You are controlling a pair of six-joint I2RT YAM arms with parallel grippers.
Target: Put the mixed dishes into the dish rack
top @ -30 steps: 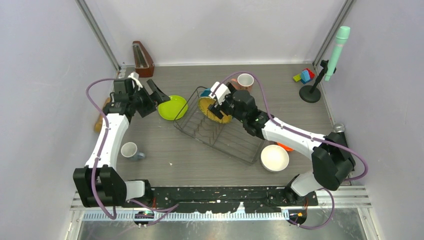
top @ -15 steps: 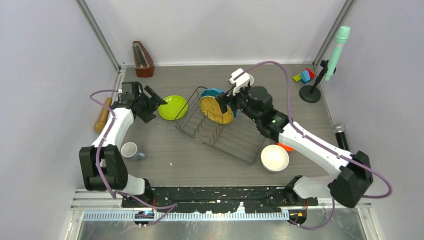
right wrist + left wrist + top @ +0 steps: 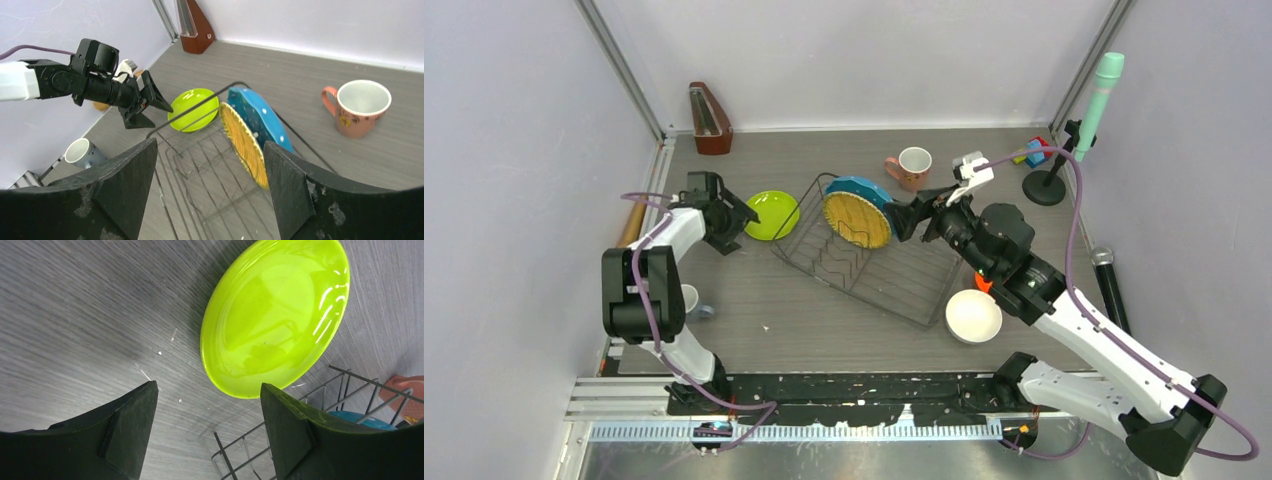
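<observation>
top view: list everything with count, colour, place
dish rack: 1, dark, centre
blue plate, yellow plate: 1 each, upright in rack
lime plate: 1, left of rack
pink mug: 1, behind rack
white bowl, orange bowl: 1 each, right of rack
cup: 1, pale, near left
rolling pin: 1, wooden, far left
metronome: 1, brown, back left
toy blocks: few, coloured, back right
green microphone, black microphone: 1 each, right
left end effector, right end effector: black, open

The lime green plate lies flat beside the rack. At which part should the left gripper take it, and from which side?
Probably by the rim nearest the left gripper, coming low from the side away from the dish rack. The lime green plate lies flat, so only its thin upturned edge offers a hold, and the opposite edge is crowded by rack wires.
</observation>
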